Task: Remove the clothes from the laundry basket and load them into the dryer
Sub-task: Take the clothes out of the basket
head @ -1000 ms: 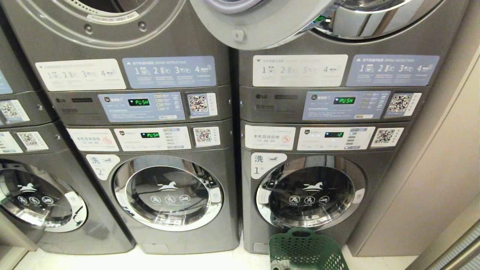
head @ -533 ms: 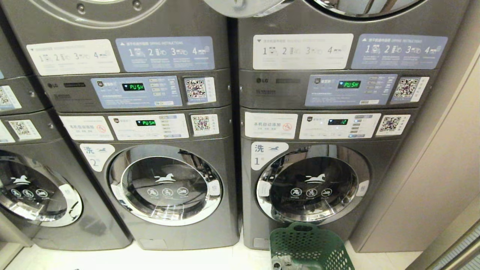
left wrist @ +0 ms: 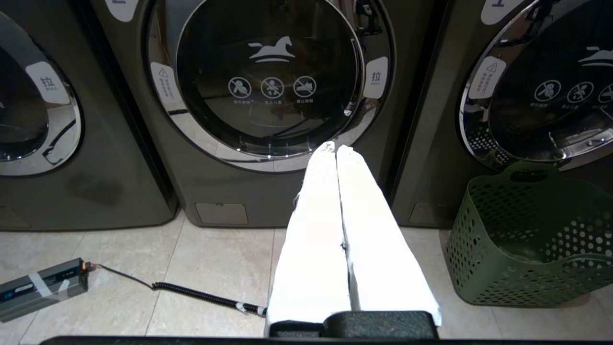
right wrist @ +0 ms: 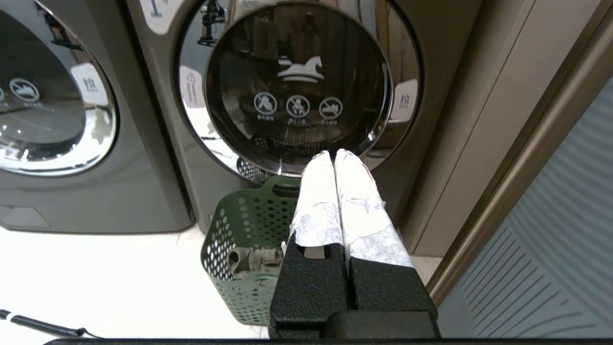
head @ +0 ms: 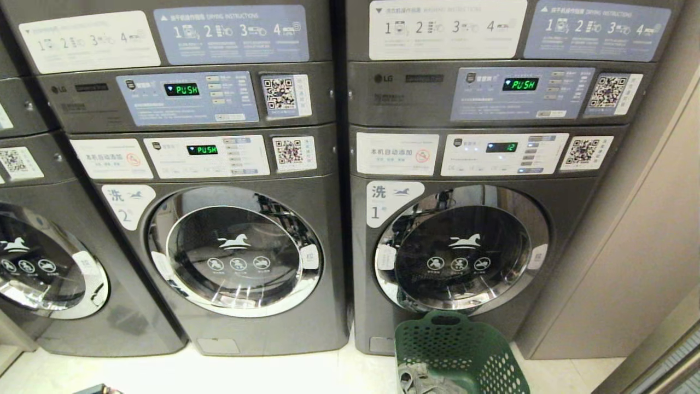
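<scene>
A green perforated laundry basket (head: 465, 342) stands on the floor in front of the right-hand washer marked 1. Grey clothes (head: 416, 379) lie crumpled inside it. The right wrist view shows the basket (right wrist: 239, 223) and the clothes (right wrist: 254, 261) below and to one side of my right gripper (right wrist: 334, 152), which is shut and empty, well above them. My left gripper (left wrist: 335, 146) is also shut and empty, facing the washer marked 2, with the basket (left wrist: 527, 249) off to its side. Neither gripper shows in the head view. The dryer's drum and door are out of view.
Closed round washer doors (head: 462, 254) (head: 235, 251) face me, with control panels (head: 514, 93) above. A beige cabinet wall (head: 629, 246) flanks the basket on the right. A grey box (left wrist: 43, 287) with a coiled black cable (left wrist: 201, 294) lies on the tiled floor.
The whole head view has shifted as the camera came lower: the open dryer door left the top edge and more of the basket and its clothes shows. Nothing itself moved.
</scene>
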Tool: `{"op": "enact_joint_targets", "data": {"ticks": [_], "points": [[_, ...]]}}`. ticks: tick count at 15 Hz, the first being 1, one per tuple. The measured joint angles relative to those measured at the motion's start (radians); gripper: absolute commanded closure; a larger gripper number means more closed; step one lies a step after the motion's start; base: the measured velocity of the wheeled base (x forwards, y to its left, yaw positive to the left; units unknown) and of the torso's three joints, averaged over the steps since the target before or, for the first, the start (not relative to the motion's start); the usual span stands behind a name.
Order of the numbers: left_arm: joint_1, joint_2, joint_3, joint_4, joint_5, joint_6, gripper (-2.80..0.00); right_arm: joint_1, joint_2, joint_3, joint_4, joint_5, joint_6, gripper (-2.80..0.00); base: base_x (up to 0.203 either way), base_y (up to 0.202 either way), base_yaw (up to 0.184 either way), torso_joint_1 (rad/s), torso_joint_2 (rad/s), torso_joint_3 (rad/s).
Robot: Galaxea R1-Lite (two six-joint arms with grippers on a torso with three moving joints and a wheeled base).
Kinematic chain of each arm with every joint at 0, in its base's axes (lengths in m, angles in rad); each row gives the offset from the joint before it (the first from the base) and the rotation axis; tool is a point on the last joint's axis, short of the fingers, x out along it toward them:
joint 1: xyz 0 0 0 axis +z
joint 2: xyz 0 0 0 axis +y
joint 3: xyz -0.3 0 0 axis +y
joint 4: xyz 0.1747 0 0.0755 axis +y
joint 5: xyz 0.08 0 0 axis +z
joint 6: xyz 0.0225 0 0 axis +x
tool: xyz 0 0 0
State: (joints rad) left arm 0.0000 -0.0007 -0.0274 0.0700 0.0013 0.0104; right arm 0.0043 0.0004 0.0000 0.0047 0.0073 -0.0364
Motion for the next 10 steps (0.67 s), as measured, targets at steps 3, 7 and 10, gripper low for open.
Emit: {"op": "enact_joint_targets", "data": {"ticks": [3, 7, 10], "points": [[0.0, 0.0, 0.0, 0.0, 0.0, 0.0, 0.0, 0.0, 0.0, 0.0, 0.0, 0.0, 0.0, 0.0, 0.0, 0.0, 0.0, -0.178, 0.49, 0.306], [0.0, 0.0, 0.0, 0.0, 0.0, 0.0, 0.0, 0.0, 0.0, 0.0, 0.0, 0.0, 0.001, 0.0, 0.0, 0.0, 0.0, -0.159, 0.48, 0.317], [0.0, 0.0, 0.0, 0.0, 0.0, 0.0, 0.0, 0.0, 0.0, 0.0, 0.0, 0.0, 0.001, 0.0, 0.0, 0.0, 0.0, -0.135, 0.47, 0.322]]}}
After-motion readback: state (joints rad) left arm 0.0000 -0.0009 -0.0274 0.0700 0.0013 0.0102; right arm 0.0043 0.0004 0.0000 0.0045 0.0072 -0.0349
